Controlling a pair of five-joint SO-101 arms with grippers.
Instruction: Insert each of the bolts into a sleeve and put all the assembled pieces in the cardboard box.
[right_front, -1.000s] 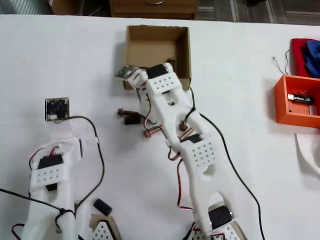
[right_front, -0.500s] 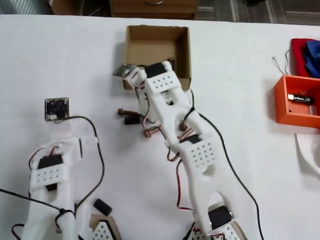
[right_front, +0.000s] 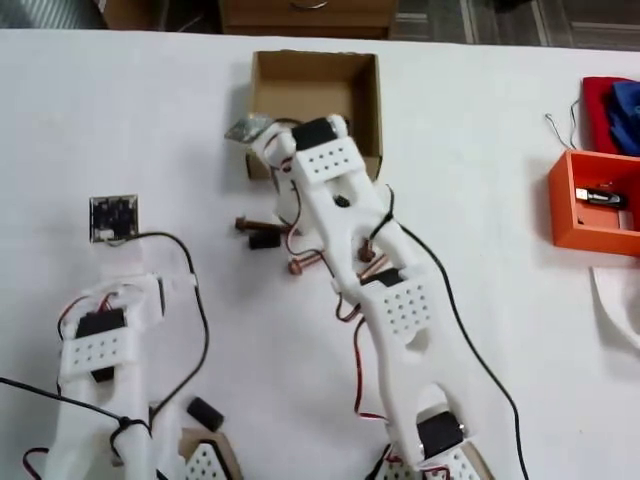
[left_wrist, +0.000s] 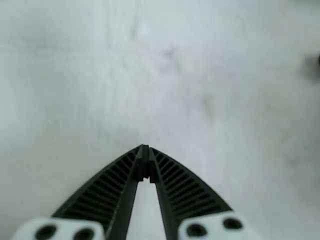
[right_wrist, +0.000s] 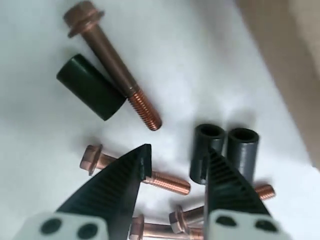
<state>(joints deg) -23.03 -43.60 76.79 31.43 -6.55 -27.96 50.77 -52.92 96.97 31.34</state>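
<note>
- Bolts (right_wrist: 112, 70), sleeves (right_wrist: 90, 87): loose on the table, just in front of the cardboard box (right_front: 262, 100).
- Right arm (right_front: 345, 215): stretched to the box's front wall; right gripper (right_wrist: 175, 165) parted, empty, over one bolt.
- Left gripper (left_wrist: 144, 162): closed, empty, well apart from the box.

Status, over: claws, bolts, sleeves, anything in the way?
Left claw shut, empty. Right claw open above loose bolts and sleeves beside cardboard box. Sleeve pair crowds one finger.
</note>
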